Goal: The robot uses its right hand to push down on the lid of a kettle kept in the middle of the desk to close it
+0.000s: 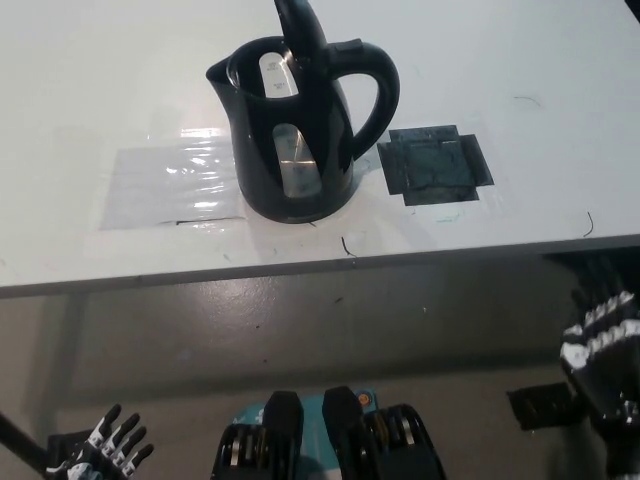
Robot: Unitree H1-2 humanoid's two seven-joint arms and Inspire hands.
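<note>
Closest to the camera are the two hands, both down low below the desk edge. The left hand [112,440] sits at the bottom left corner, fingers spread apart and pointing up, holding nothing. The right hand [603,352] is at the far right, below the desk's front edge; it has nothing in it and touches nothing, but how far its fingers are spread I honestly can't tell from this angle.

Now the main thing: the black plastic electric kettle [295,125] stands upright on the white desk [80,80], roughly mid-desk and a bit back from the front edge. Its black hinged lid [300,28] is flipped up, standing nearly vertical above the rim, so you can see straight into the shiny metal inside. Handle points to the right, spout to the left, and there's a clear water window on the side facing the camera.

Just beside the kettle on the handle side is a dark square patch of tape [435,165], flat on the desk. On the spout side there's a glossy clear plastic sheet [172,182], running right up to the kettle's base.
</note>
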